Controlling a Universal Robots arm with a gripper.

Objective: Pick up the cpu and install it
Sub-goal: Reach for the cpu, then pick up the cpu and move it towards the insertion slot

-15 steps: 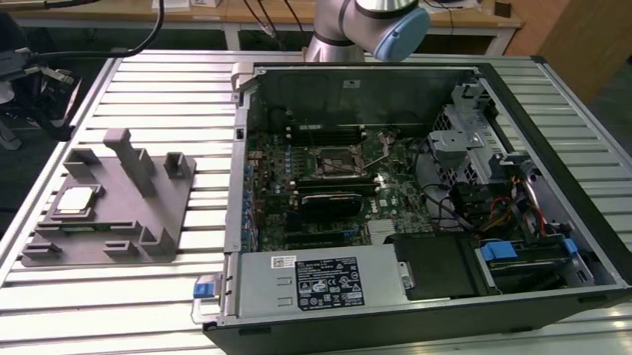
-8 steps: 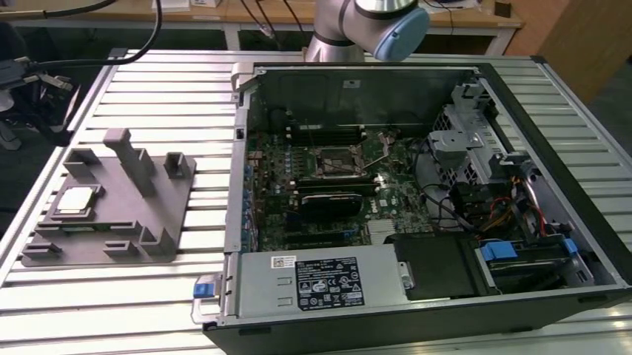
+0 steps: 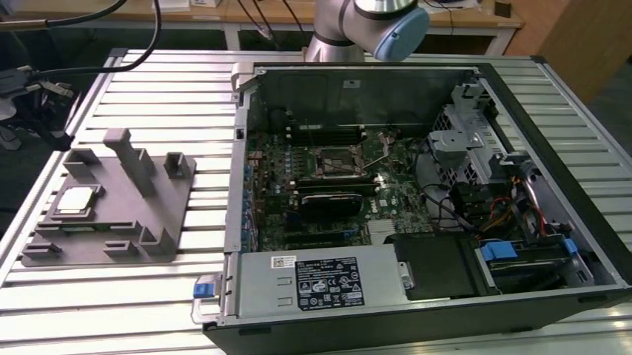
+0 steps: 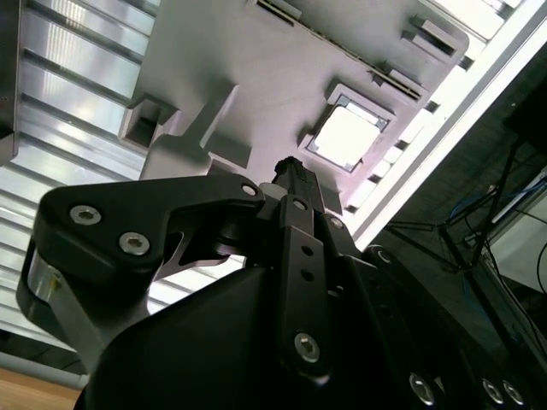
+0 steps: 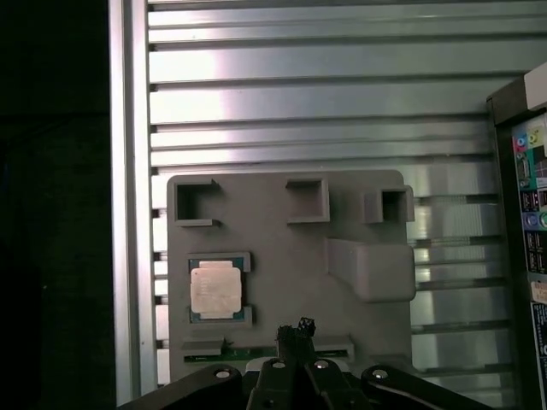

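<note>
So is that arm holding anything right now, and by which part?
Nothing, it seems. The cpu lies in the grey tray, apart from the tool.

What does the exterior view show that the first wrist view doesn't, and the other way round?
Exterior view's own: the inside of the open computer case with its motherboard socket, and the arm's blue-capped joint. First wrist view's own: the gripper, seen up close against the tray's edge. Both: the cpu sitting in a recess of the grey fixture tray, on the slatted table.
</note>
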